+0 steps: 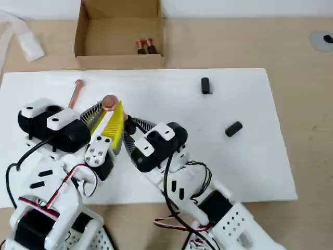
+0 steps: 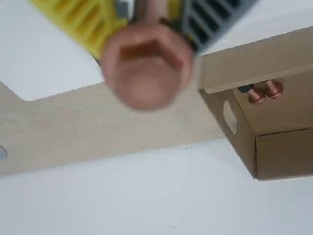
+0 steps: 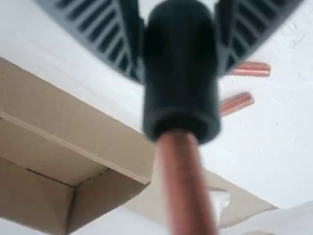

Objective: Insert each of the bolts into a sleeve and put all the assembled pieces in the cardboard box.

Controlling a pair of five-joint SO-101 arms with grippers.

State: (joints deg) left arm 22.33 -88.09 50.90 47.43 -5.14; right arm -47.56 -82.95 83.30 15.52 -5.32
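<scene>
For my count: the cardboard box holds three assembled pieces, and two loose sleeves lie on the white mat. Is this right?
No. The high view shows two assembled pieces, not three, in the cardboard box. Two loose sleeves lie on the white mat.

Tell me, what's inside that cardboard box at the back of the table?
Two copper bolts, side by side in one corner of the cardboard box, each in a dark sleeve. The box's near wall covers the sleeves' lower ends.
</scene>
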